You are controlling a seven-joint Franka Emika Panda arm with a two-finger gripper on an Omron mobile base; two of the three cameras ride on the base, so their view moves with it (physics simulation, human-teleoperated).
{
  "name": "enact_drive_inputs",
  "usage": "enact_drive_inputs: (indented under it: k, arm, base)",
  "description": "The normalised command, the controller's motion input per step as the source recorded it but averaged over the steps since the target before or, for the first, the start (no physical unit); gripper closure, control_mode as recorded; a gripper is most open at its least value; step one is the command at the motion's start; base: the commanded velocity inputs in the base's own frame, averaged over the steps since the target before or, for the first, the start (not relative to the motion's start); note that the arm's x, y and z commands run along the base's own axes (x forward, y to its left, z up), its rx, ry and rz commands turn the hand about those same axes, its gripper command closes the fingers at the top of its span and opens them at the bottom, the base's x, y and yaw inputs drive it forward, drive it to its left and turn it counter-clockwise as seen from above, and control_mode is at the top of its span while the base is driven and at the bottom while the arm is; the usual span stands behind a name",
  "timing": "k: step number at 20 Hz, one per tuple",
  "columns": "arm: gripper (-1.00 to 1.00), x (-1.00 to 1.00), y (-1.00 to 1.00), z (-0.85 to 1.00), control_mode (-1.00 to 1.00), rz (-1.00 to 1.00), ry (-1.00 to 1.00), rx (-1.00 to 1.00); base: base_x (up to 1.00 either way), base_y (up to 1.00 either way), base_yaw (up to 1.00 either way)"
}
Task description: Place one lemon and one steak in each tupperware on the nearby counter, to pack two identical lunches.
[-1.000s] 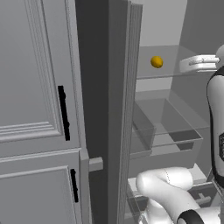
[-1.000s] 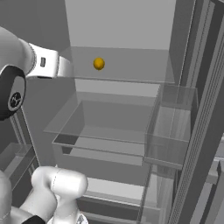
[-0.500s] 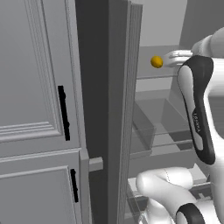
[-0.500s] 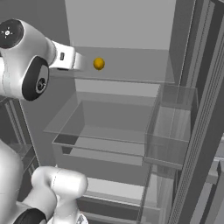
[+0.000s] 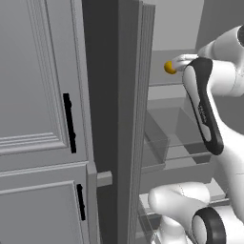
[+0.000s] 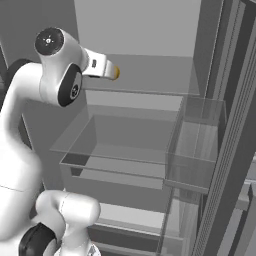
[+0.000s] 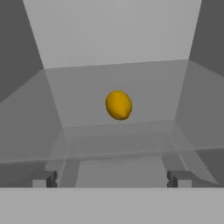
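A yellow lemon [image 7: 118, 105] lies on the upper glass shelf [image 7: 113, 87] of an open fridge. In the hand view it sits dead ahead, a short way beyond my gripper [image 7: 111, 179], whose two fingertips [image 7: 43, 178] stand wide apart with nothing between them. From the left base view the lemon [image 5: 169, 67] shows just left of the hand's white end [image 5: 183, 60]. In the right base view the hand [image 6: 100, 67] covers most of the lemon [image 6: 116, 73]. The steak, the tupperware and the counter are out of view.
Below the lemon's shelf sit a clear drawer [image 6: 120, 150] and further glass shelves. The open fridge door with its bins [image 6: 195, 150] stands to the right. Grey panelled cabinet doors with black handles [image 5: 70, 123] close off the left. My arm reaches into the fridge opening from the side.
The arm has swung up and in, carrying the hand along the upper shelf until it is right by the lemon. The lemon has not moved; the jaws stayed open.
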Motion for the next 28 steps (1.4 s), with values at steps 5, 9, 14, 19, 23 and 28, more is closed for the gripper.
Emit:
enact_drive_inputs:
  k: [5,9,14,19,23,28]
  arm:
    - [-1.00,0.70,-0.06,-0.22,-1.00,0.00,0.08,0.00]
    - [-1.00,0.62,-0.04,-0.01,-1.00,0.00,0.12,0.00]
    - [-1.00,0.61,-0.04,-0.12,-1.00,0.00,0.08,0.00]
    - [-1.00,0.59,-0.11,-0.19,-1.00,0.00,0.02,0.00]
    - [-1.00,0.56,-0.12,-0.18,-1.00,0.00,0.04,0.00]
    - [-1.00,0.24,0.00,-0.21,-1.00,0.00,0.00,0.00]
  base:
    - [0.00,0.00,0.00]
    - [0.00,0.00,0.00]
    - [0.00,0.00,0.00]
    - [0.00,0.00,0.00]
    - [0.00,0.00,0.00]
    - [0.00,0.00,0.00]
